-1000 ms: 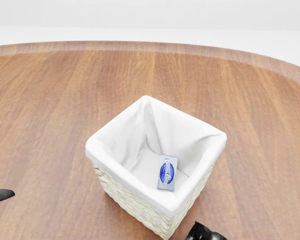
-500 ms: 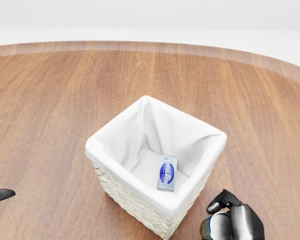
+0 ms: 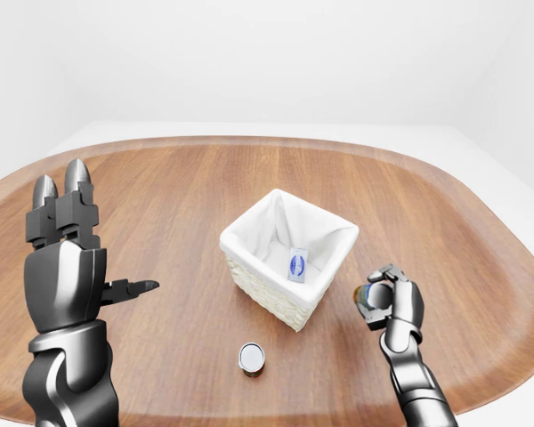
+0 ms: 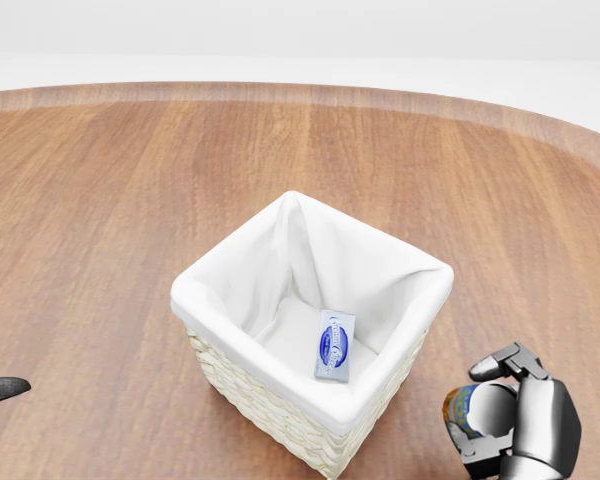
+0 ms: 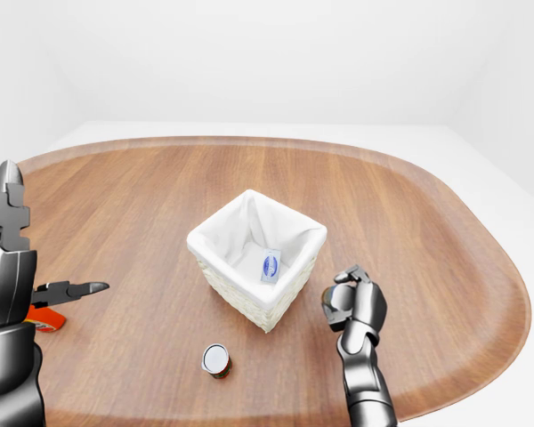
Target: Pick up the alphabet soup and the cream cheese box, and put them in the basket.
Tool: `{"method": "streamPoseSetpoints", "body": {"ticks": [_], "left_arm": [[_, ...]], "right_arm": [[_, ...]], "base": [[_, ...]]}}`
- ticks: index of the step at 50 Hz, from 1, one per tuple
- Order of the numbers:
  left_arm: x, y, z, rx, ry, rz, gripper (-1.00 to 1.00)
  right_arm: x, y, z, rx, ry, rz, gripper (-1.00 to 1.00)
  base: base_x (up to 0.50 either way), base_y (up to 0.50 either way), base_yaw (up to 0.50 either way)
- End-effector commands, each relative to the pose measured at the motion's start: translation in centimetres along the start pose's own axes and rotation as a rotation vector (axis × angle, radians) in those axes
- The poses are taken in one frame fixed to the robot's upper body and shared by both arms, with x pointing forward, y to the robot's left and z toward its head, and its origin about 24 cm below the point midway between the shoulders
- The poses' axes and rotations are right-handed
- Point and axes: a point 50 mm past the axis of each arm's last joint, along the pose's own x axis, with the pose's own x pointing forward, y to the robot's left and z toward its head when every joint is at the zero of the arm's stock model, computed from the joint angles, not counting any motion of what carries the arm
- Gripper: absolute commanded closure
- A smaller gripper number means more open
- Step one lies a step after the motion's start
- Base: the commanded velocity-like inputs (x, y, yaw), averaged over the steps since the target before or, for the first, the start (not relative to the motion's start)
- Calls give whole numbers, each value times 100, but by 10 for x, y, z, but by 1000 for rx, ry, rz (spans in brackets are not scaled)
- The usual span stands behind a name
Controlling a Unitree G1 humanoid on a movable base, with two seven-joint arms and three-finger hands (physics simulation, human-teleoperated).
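While my right hand (image 4: pixel 510 420) grips the alphabet soup (image 4: pixel 470 408) at the lower right of the head view, the cream cheese box (image 4: pixel 335 345) lies in the basket (image 4: pixel 230 310). My left hand (image 3: pixel 67 258) is open. Next I lift the soup over the rim.

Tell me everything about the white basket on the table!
The basket is square, woven from pale straw-coloured strips, with a white cloth lining folded over its rim. It stands upright on the wooden table, turned corner-on in the head view. Inside, a small cream cheese box with a blue label lies on the bottom. The right hand is beside it, not touching.
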Motion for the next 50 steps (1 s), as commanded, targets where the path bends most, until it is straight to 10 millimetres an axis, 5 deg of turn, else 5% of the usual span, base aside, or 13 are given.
{"method": "streamPoseSetpoints", "body": {"ticks": [1, 33, 50], "left_arm": [[0, 0, 1, 2, -4, -1, -100], [-1, 1, 2, 0, -4, -5, -100], [-1, 1, 2, -7, -7, -1, -100]], "right_arm": [[15, -17, 3, 91, 65, -98, 100], [7, -89, 102, 268, -320, -384, 100], [-11, -109, 161, 334, -583, -420, 100]], "base": [[0, 0, 0], [0, 0, 0], [0, 0, 0]]}}
